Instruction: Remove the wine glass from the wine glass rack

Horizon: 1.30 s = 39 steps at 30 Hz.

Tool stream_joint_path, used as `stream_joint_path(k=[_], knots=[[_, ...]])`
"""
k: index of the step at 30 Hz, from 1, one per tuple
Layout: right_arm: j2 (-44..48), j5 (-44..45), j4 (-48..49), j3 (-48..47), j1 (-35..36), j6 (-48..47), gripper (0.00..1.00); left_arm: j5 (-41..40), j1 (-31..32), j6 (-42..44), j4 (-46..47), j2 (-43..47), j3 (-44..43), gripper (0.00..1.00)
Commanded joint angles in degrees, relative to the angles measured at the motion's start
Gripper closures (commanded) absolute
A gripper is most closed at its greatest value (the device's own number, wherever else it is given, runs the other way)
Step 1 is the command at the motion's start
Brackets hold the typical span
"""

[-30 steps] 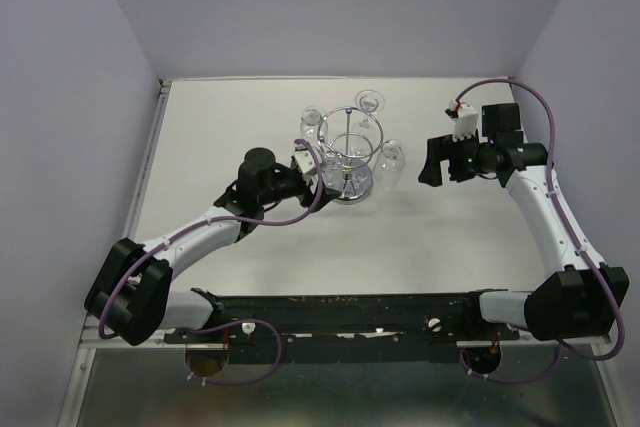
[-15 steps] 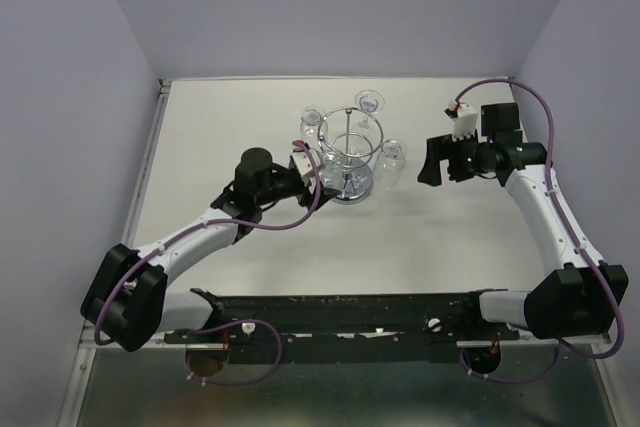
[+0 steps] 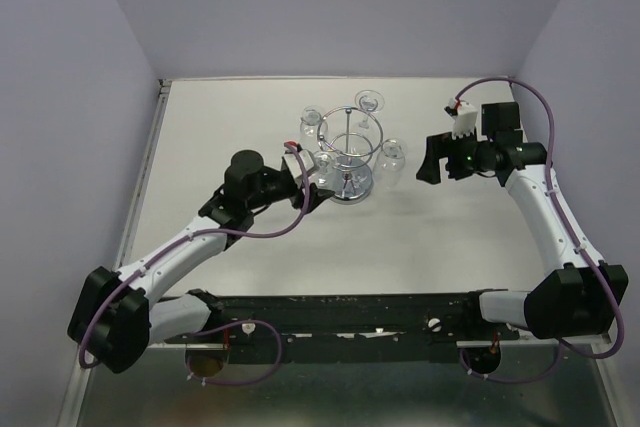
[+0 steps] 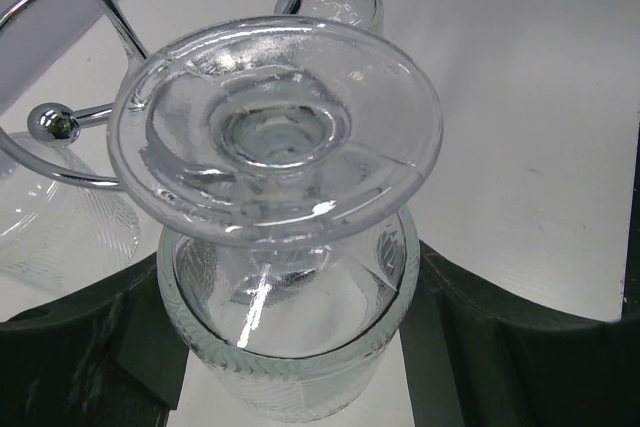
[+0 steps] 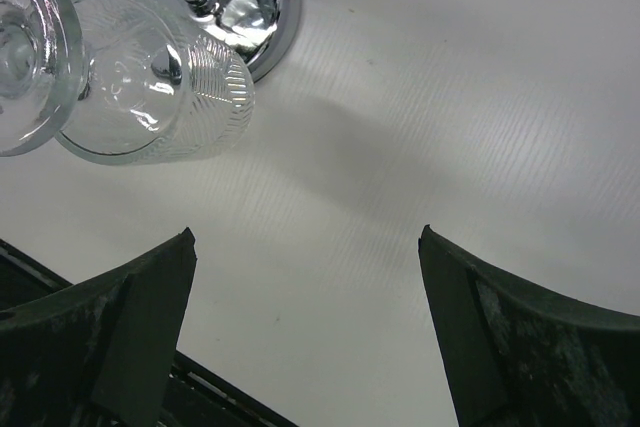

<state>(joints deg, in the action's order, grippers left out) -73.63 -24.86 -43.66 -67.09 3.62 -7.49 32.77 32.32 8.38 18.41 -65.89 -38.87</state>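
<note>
open table (image 3: 420, 237) between wine glass rack (image 3: 347, 152) and right gripper (image 5: 307, 237), fingers wide apart. left gripper (image 4: 290, 357) clamped on wine glass (image 4: 285, 287) bowl, its foot beside the ring.

I count four wine glasses: the near-left wine glass (image 3: 322, 163), the far-left wine glass (image 3: 312, 123), the far wine glass (image 3: 370, 100) and the right wine glass (image 3: 393, 155). There is one wine glass rack (image 3: 352, 183), of chrome wire. I have two hands, my left hand (image 3: 303, 173) and my right hand (image 3: 430, 165). One desk (image 3: 420, 237) is under them all
</note>
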Motion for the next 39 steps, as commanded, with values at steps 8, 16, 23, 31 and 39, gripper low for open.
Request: stream_joint_path(k=[8, 16, 23, 31, 39], knots=[[1.6, -1.2, 1.0, 1.9, -0.5, 0.2, 0.0, -5.0, -2.0, -0.3, -12.2, 8.9, -1.8, 1.0], [7.4, 4.0, -0.5, -0.4, -0.5, -4.9, 0.0, -9.3, -8.4, -12.4, -30.0, 12.5, -10.7, 1.0], [19.0, 0.9, -0.7, 0.9, 0.0, -17.5, 0.04, -0.8, -12.4, -15.6, -44.7, 3.8, -25.5, 1.0], [26.1, 9.6, -0.7, 0.4, 15.9, -32.5, 0.11, 13.9, -25.3, -34.5, -48.0, -7.1, -30.3, 1.0], [23.4, 11.0, -5.6, -2.5, 34.9, -40.1, 0.17, 29.7, -30.9, -55.4, -31.4, -9.3, -11.9, 1.0]])
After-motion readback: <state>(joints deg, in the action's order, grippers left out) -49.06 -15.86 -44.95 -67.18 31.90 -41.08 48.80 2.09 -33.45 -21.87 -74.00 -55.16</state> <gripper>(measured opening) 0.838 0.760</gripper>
